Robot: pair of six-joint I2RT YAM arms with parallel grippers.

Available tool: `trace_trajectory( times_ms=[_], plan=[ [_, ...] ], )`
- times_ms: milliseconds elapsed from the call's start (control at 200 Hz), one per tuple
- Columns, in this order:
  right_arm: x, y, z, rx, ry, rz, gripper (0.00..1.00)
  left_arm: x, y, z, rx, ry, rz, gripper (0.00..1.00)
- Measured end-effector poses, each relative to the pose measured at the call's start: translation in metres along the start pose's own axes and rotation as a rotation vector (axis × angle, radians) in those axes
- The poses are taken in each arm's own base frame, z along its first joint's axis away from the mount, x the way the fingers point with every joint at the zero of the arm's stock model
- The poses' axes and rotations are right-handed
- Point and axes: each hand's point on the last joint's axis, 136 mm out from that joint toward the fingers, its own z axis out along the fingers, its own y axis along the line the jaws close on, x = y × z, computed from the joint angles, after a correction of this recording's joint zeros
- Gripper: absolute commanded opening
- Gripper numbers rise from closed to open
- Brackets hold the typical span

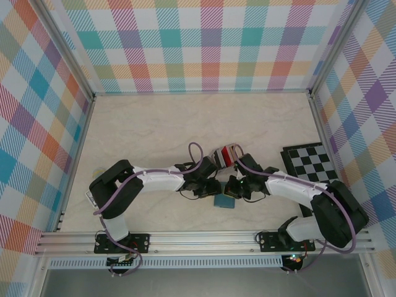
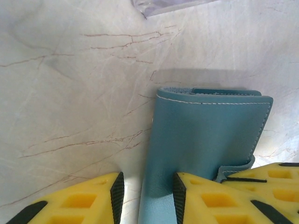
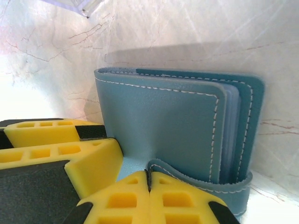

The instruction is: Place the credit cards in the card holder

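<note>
The holder lies on the table between my two wrists. It looks like light, soft leather (floppy, apt to slide), so I'd take it by a stitched edge. My right gripper is pressed together, seemingly pinching the tab. The left gripper stands partly closed, straddling the holder's near edge.
</note>
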Motion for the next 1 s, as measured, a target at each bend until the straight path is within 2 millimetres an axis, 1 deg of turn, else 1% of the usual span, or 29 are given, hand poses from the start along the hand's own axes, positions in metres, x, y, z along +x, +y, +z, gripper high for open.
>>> trace_trajectory(
  times_ms=[155, 210, 260, 320, 385, 445, 485, 590, 615, 650, 690, 765, 785, 840, 865, 925, 945, 970, 1000],
  plan=[
    [-0.001, 0.001, 0.002, 0.002, 0.007, 0.007, 0.00, 0.000, 0.000, 0.000, 0.001, 0.000, 0.000, 0.35],
    [-0.003, 0.005, 0.000, 0.009, 0.011, 0.002, 0.02, 0.000, 0.000, 0.000, 0.001, 0.000, 0.000, 0.35],
    [-0.004, 0.007, -0.002, 0.016, 0.014, -0.006, 0.08, 0.000, 0.000, 0.000, 0.002, -0.002, 0.000, 0.36],
    [-0.006, 0.009, -0.005, 0.028, 0.011, -0.016, 0.18, -0.001, -0.001, -0.001, 0.001, -0.007, 0.002, 0.37],
    [-0.006, 0.008, -0.010, 0.047, 0.003, -0.037, 0.24, -0.001, -0.002, -0.002, -0.001, -0.019, 0.009, 0.37],
    [-0.009, 0.010, -0.018, 0.058, -0.018, -0.055, 0.32, 0.000, -0.003, -0.003, -0.004, -0.031, 0.019, 0.39],
    [-0.011, 0.014, -0.025, 0.053, -0.036, -0.071, 0.33, 0.001, -0.005, -0.006, -0.005, -0.042, 0.026, 0.39],
    [-0.024, 0.036, -0.052, 0.009, -0.120, -0.120, 0.37, -0.002, -0.010, -0.021, 0.000, -0.084, 0.042, 0.41],
    [-0.028, 0.040, -0.060, 0.004, -0.149, -0.128, 0.40, -0.004, -0.011, -0.025, 0.004, -0.100, 0.044, 0.41],
    [-0.035, 0.045, -0.071, 0.008, -0.196, -0.142, 0.45, -0.007, -0.013, -0.033, 0.007, -0.126, 0.047, 0.42],
    [-0.042, 0.046, -0.083, 0.025, -0.247, -0.156, 0.55, -0.011, -0.013, -0.042, 0.005, -0.160, 0.050, 0.44],
    [-0.060, 0.037, -0.109, 0.108, -0.377, -0.163, 0.73, -0.019, -0.006, -0.064, -0.026, -0.234, 0.066, 0.53],
    [-0.066, 0.033, -0.117, 0.139, -0.416, -0.171, 0.78, -0.021, -0.003, -0.070, -0.038, -0.253, 0.061, 0.58],
    [-0.082, 0.021, -0.138, 0.221, -0.531, -0.178, 0.90, -0.031, 0.008, -0.095, -0.081, -0.335, 0.076, 0.71],
    [-0.091, 0.014, -0.150, 0.267, -0.591, -0.190, 0.92, -0.036, 0.014, -0.107, -0.101, -0.374, 0.082, 0.75],
    [-0.109, 0.000, -0.170, 0.357, -0.704, -0.214, 0.93, -0.051, 0.031, -0.138, -0.146, -0.485, 0.076, 0.81],
    [-0.117, -0.006, -0.176, 0.392, -0.744, -0.220, 0.93, -0.058, 0.038, -0.152, -0.168, -0.530, 0.076, 0.86],
    [-0.128, -0.014, -0.182, 0.427, -0.795, -0.229, 0.93, -0.067, 0.049, -0.167, -0.195, -0.581, 0.069, 0.98],
    [-0.137, -0.023, -0.186, 0.468, -0.833, -0.238, 0.94, -0.078, 0.064, -0.187, -0.230, -0.648, 0.051, 1.00]
  ],
)
